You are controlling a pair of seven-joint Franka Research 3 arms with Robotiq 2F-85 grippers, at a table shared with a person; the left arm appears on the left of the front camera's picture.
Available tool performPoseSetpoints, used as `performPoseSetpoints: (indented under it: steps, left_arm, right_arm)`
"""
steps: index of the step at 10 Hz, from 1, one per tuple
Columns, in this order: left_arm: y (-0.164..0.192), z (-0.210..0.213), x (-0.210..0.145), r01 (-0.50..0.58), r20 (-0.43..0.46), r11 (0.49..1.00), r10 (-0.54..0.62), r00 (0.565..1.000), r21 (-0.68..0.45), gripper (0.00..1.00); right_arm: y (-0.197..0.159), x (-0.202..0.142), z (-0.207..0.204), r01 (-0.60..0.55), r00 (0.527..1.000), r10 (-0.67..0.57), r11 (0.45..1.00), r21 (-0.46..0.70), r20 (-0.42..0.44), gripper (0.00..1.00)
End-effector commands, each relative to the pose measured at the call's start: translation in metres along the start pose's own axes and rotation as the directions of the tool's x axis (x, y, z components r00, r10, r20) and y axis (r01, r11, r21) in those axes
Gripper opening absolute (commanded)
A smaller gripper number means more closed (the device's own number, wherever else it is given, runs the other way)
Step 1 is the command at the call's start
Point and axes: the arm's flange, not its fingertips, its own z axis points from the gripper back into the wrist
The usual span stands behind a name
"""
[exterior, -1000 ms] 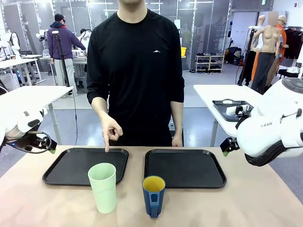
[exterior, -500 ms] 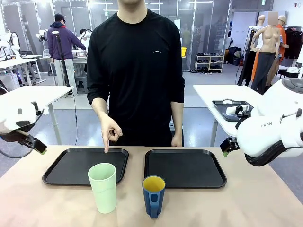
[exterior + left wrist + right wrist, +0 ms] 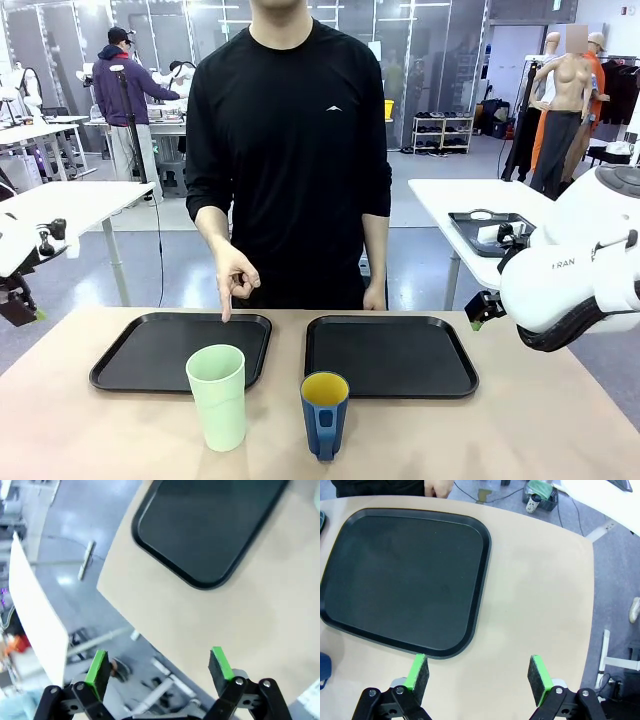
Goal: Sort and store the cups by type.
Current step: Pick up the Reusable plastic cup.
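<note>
Fingers, left gripper [image 3: 159, 666]: green pads stand wide apart; the table [image 3: 240, 615] edge and grey floor show between them. The left tray [image 3: 210, 525] lies at 12 o'clock in the wrist view.
Fingers, right gripper [image 3: 479, 672]: green pads stand wide apart above bare table top. The right tray [image 3: 405, 575] lies at 10 o'clock in the wrist view.
Tumbler [image 3: 217, 395]: pale mint-green, upright on the table, at 5 o'clock of the left tray, before its near rim.
Mug [image 3: 325, 413]: dark blue with a yellow inside, upright, at 3 o'clock of the tumbler, near it but not touching. Its handle is turned to 6 o'clock, and it stands at 7 o'clock of the right tray.
Trays: black, side by side, at 12 o'clock of the cups.
Person's hand [image 3: 233, 283]: index finger points down at the left tray's far rim.
Arms: at 9 and 3 o'clock in the front view, well apart from the cups.
</note>
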Motion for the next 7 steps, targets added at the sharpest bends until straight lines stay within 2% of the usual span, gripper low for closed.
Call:
performPoseSetpoints:
  steps: [1,3,5,6,7]
  left_arm:
    - [-0.008,-0.012,-0.011,0.218,0.057,0.975,-0.216,0.975,-0.032,1.00]
    - [-0.014,-0.025,-0.005,0.332,0.048,0.937,-0.328,0.943,-0.111,1.00]
    - [-0.014,-0.029,-0.003,0.348,0.008,0.927,-0.351,0.937,-0.136,1.00]
    - [-0.012,-0.034,-0.003,0.322,-0.017,0.943,-0.324,0.946,-0.078,1.00]
    - [-0.018,-0.033,0.001,0.341,0.033,0.933,-0.339,0.940,-0.114,1.00]
  right_arm:
    - [0.000,-0.001,-0.001,0.001,1.000,-0.001,1.000,0.001,0.002,1.00]
    - [0.000,-0.001,-0.001,0.001,1.000,-0.001,1.000,0.001,0.002,1.00]
    - [0.000,-0.001,-0.001,0.001,1.000,-0.001,1.000,0.001,0.002,1.00]
    - [0.000,-0.001,-0.001,0.001,1.000,-0.001,1.000,0.001,0.002,1.00]
    - [0.000,-0.001,-0.001,0.001,1.000,-0.001,1.000,0.001,0.002,1.00]
